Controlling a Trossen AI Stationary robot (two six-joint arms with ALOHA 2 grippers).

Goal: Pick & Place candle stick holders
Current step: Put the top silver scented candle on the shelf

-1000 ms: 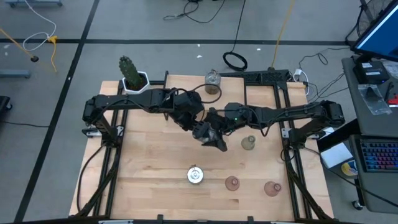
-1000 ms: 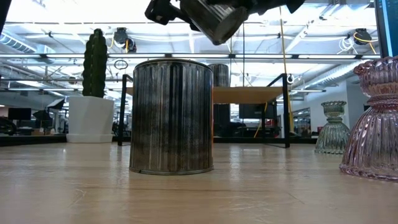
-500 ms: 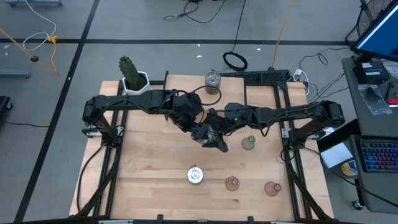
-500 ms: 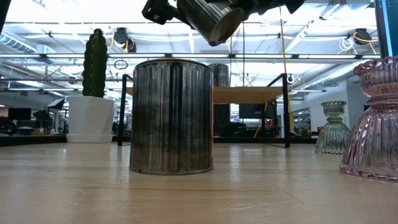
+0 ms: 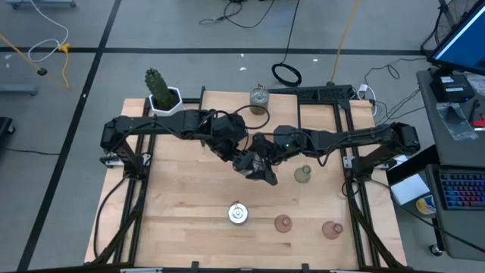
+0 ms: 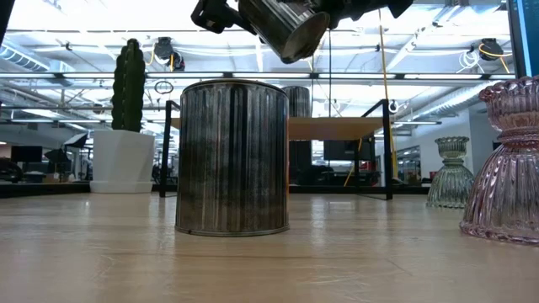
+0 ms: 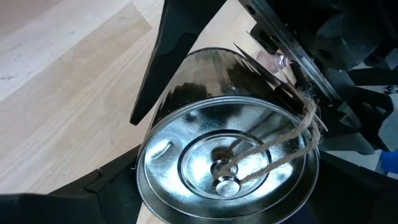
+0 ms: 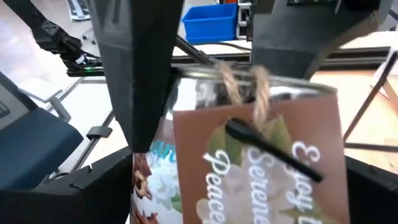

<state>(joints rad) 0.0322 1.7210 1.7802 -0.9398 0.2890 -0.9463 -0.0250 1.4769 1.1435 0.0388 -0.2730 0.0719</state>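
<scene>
A round silvery candle stick holder (image 6: 282,25), with a lid, twine and a brown tag (image 8: 261,162), hangs high over the table's middle between both arms. My left gripper (image 5: 244,161) is shut on it, coming from the table's left. My right gripper (image 5: 264,165) reaches in from the right, open, with its fingers (image 7: 177,56) standing on either side of the holder's wall; whether they touch it I cannot tell. A second silvery holder (image 5: 238,214) stands on its base near the front edge. My left gripper pinches the holder's round wall near the lid's rim (image 7: 146,186) between its two fingers. The fingers slant down from the table's left. The holder is lifted clear and tilted, its lid (image 7: 227,165) toward my left wrist and its bottom (image 6: 296,35) pointing down.
A third silvery holder (image 5: 259,97) stands at the far edge. A pale green holder (image 5: 302,174) stands right of the grippers, with two pink ones (image 5: 283,223) (image 5: 332,228) at the near right. A cactus in a white pot (image 5: 161,92) occupies the far left corner.
</scene>
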